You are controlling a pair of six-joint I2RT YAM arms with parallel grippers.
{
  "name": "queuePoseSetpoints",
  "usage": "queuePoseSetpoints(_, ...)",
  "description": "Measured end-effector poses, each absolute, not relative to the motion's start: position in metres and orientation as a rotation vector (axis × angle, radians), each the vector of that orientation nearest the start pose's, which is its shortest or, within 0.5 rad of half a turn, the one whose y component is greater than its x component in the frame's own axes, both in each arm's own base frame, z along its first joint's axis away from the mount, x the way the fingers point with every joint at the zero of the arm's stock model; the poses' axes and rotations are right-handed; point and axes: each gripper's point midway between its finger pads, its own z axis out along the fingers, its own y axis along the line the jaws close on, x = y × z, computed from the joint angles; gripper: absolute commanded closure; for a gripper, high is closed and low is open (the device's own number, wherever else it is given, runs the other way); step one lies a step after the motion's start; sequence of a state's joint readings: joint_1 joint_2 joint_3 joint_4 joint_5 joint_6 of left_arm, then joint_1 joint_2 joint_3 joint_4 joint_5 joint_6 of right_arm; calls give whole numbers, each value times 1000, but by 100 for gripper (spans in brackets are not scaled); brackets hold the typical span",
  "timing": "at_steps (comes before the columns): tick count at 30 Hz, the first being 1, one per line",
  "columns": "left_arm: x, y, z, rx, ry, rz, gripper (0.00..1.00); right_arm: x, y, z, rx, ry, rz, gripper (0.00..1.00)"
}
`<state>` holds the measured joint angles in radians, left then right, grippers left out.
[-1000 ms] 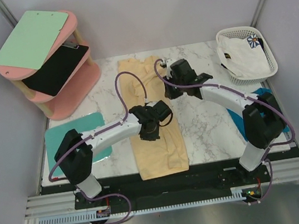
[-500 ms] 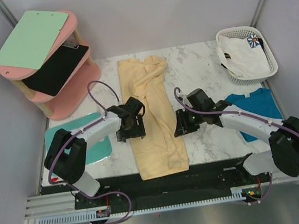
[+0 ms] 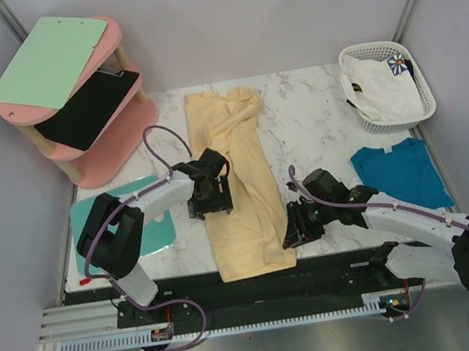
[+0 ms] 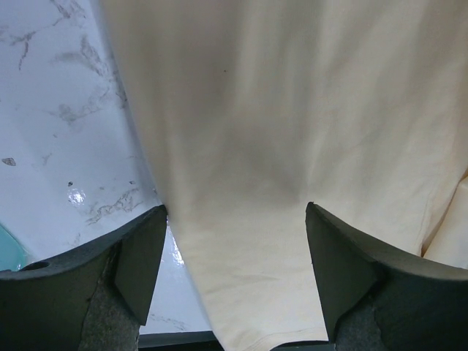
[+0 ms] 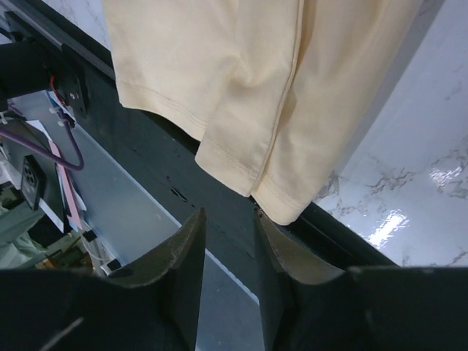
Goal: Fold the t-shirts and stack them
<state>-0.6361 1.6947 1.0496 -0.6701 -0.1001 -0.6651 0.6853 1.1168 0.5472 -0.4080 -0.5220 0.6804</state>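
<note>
White t-shirt (image 3: 378, 90) lies bunched inside the lattice basket (image 3: 366, 50)

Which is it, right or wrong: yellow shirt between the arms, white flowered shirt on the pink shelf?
Wrong: the top external view shows the white flowered shirt in the white basket. The yellow shirt part is right.

Your pale yellow t-shirt (image 3: 238, 184) folded into a long strip down the table (image 3: 297, 122), hem overhanging its near edge, teal-blue t-shirt (image 3: 398, 173) flat at right, white flower-print t-shirt (image 3: 380, 87) bunched in basket (image 3: 370, 47).
</note>
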Motion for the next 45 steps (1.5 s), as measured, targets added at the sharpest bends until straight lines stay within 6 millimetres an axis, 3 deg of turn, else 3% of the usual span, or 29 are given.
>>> queuePoseSetpoints(5,250,-194,24,-59,2877,-108,17,104,236,68,-194,2795,1150,51)
queuePoseSetpoints(11,250,-194,24,-59,2876,-104,17,96,240,51,-156,2826,1166,53)
queuePoseSetpoints(24,248,-189,21,-68,2882,-90,17,103,256,35,-134,2833,1186,54)
queuePoseSetpoints(27,248,-187,20,-71,2884,-79,17,100,259,30,-146,2849,1180,61)
queuePoseSetpoints(33,248,-181,17,-79,2884,-57,17,91,263,28,-182,2870,1182,92)
queuePoseSetpoints(36,250,-178,17,-85,2883,-51,17,91,268,31,-201,2860,1179,100)
queuePoseSetpoints(45,254,-166,16,-123,2880,-37,17,89,302,58,-348,2783,1228,100)
